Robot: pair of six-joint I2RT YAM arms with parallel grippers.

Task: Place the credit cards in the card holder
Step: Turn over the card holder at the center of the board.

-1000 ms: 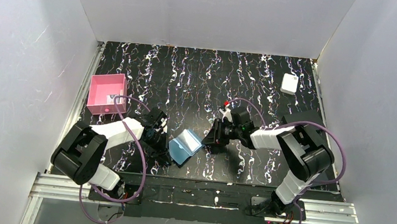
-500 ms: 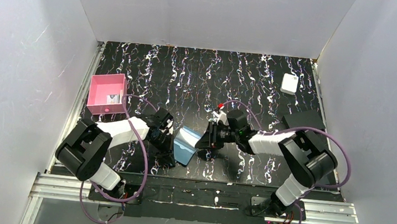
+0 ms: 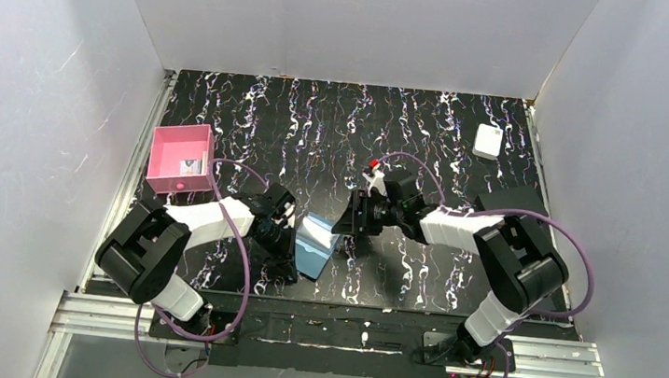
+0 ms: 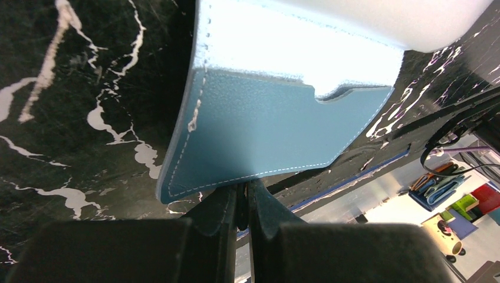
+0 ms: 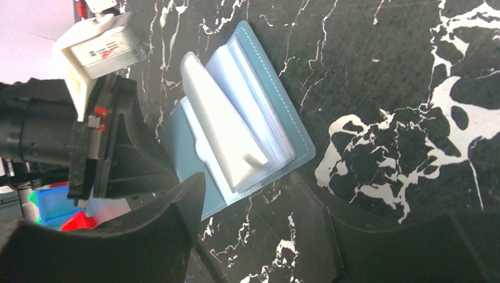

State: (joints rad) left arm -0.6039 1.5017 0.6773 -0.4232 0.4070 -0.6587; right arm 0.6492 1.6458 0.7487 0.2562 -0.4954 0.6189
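The teal card holder lies open on the marbled table between my two arms, its pale clear sleeves fanned upward. My left gripper is shut on the holder's left flap, its fingertips pinching the stitched edge. My right gripper hovers open above the holder's right edge, with the edge and pale sleeves below its fingers. One pale credit card with dark markings lies in the pink tray. I cannot tell whether the white leaf among the sleeves is a card.
A white box sits at the far right corner. A flat black rectangle lies beside the right arm. White walls close in the table on three sides, and the metal rail runs along the near edge.
My right gripper has opened wider and drawn back a little from the card holder toward the far side. My left gripper stays shut on the flap.
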